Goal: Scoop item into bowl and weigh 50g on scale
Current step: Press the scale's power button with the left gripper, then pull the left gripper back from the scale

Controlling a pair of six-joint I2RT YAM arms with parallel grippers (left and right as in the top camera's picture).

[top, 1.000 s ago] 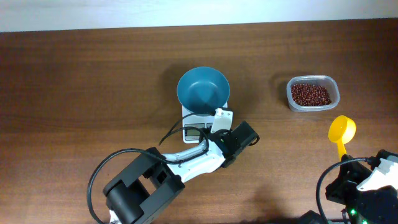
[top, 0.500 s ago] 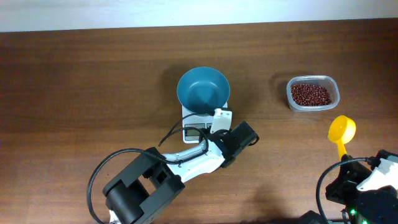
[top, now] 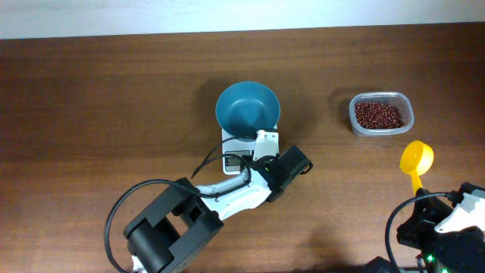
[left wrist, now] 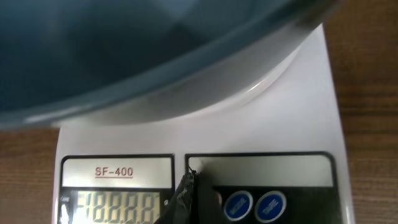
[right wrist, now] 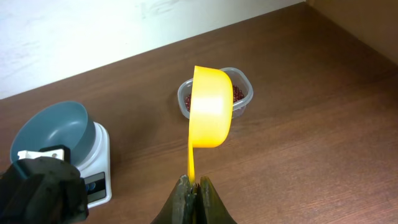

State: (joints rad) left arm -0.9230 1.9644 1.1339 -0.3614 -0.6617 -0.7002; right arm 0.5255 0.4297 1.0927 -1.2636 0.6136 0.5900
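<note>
The blue-teal bowl [top: 247,108] sits empty on the white scale [top: 233,152]; both also show in the left wrist view, the bowl [left wrist: 143,43] above the scale [left wrist: 261,124]. My left gripper [left wrist: 191,194] is shut, its tips resting on the scale's front panel beside the lit display [left wrist: 115,206] and the blue buttons [left wrist: 254,205]. The red-brown beans [top: 379,114] lie in a clear tub [top: 381,98]. My right gripper [right wrist: 193,190] is shut on the handle of a yellow scoop [right wrist: 211,112], held empty above the table, near the tub.
The left arm [top: 227,201] reaches from the front edge to the scale. The right arm's wrist and gripper are at the front right corner. A white wall [right wrist: 93,31] lies past the table's far edge.
My left gripper has moved slightly left and toward the scale's front panel. The right gripper and scoop have not moved.
</note>
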